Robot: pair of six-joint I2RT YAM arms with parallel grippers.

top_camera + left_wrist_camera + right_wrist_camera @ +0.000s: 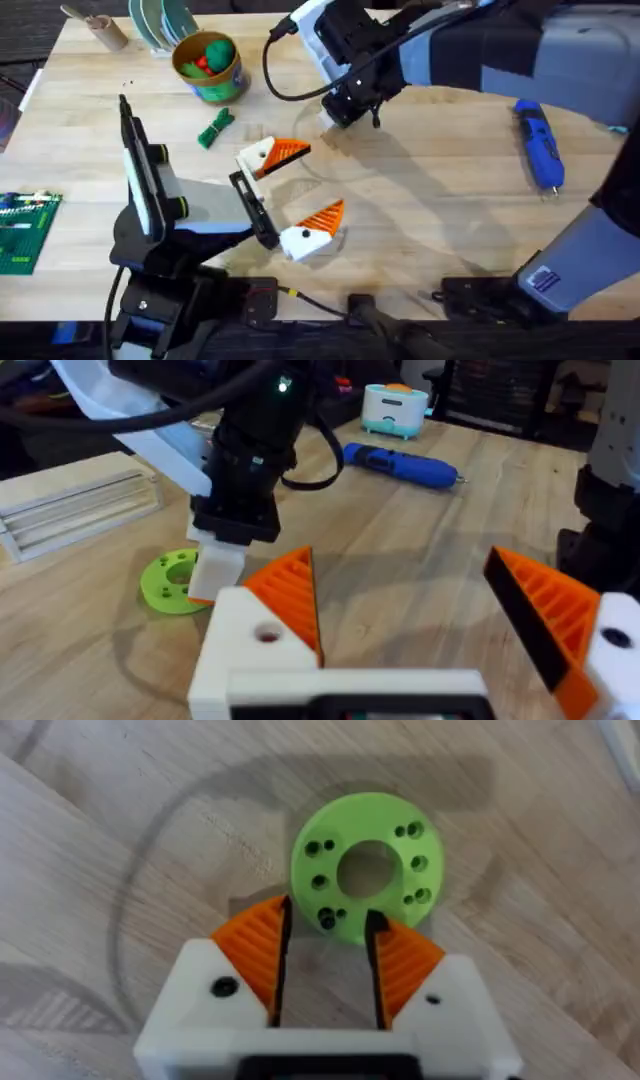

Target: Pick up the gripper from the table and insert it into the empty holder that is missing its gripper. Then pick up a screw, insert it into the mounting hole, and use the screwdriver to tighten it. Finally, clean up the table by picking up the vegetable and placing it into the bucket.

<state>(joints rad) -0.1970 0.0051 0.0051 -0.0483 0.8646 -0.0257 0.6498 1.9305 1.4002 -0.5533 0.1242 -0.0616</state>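
Left tool (pixel 312 182) lies low over the table (pixel 440 220) near centre, jaws spread wide, holding nothing. It looks parked as a fixture so the other arm can work on it.

Both white mounts carry an orange ribbed piece. The holder (pixel 255 158) at 11 o'clock of that spread has the gripper (pixel 288 151) seated in it. I cannot tell which of the two pieces was the loose one.

The mounting hole (pixel 267 632) on the holder's face looks dark and empty, so my judgement is insertion done, screw step in hand.

Right tool (pixel 340 115) reaches in from 2 o'clock and points straight down at the lime-green disc (pixel 366 872). Its orange pads (pixel 255 945) are parted by a narrow gap at the disc's near rim, with nothing clearly between them. The disc's small holes look empty. A dark speck by one pad may be a screw, but it is too small to tell.

- Screwdriver (pixel 538 145): lies at 3 o'clock, well apart, with open table around it for a grasp.
- Vegetable (pixel 215 128): lies at 10 o'clock, just below the bucket (pixel 207 65), a short clear path. The bucket already holds toy pieces.

Room is tightest between the right tool and the upper holder. The right arm's cable loops above that spot and is a snag risk. Bare table lies at 4 o'clock.
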